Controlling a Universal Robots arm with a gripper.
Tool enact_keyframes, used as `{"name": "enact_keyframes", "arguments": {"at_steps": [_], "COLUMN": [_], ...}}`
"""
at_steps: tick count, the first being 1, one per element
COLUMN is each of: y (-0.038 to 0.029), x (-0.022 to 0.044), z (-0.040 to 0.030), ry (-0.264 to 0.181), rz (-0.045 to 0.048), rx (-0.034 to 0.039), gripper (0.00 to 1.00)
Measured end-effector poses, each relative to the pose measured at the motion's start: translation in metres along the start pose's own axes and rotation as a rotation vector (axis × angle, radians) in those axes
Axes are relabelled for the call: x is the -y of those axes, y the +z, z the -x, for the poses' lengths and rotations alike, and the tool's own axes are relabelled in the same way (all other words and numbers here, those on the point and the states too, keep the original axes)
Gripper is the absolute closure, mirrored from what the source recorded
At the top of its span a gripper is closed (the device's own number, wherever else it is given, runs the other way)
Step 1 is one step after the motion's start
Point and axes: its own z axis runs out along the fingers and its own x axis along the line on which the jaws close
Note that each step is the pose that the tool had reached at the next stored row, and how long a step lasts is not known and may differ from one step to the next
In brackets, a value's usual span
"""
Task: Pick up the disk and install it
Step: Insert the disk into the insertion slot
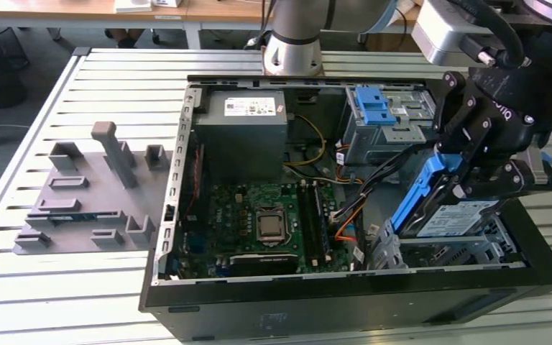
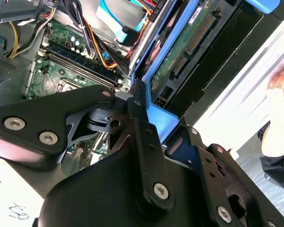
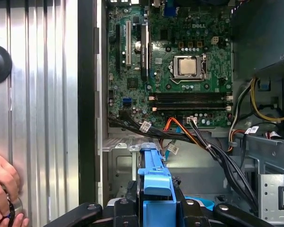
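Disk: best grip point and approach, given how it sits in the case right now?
Grip the disk by the blue carrier frame along its long edges, coming from above the open case. It stands tilted, nearly on edge, over the drive bay, so the flat faces are awkward and the frame edges face up. The gripper is already shut on it that way; the first wrist view shows the fingers either side of the frame.

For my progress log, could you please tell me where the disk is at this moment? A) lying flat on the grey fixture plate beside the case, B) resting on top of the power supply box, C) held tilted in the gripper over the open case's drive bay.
C: in the exterior view the gripper is closed on the blue-framed disk, holding it tilted above the drive bay.
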Motion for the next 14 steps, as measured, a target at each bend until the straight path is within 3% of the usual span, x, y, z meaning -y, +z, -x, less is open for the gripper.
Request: {"name": "enact_keyframes", "arguments": {"at_steps": [14], "y": [0.0086], "x": [0.0002], "z": [0.0], "ry": [0.0], "rz": [0.0001], "rx": [0.0], "gripper": [0.64]}}
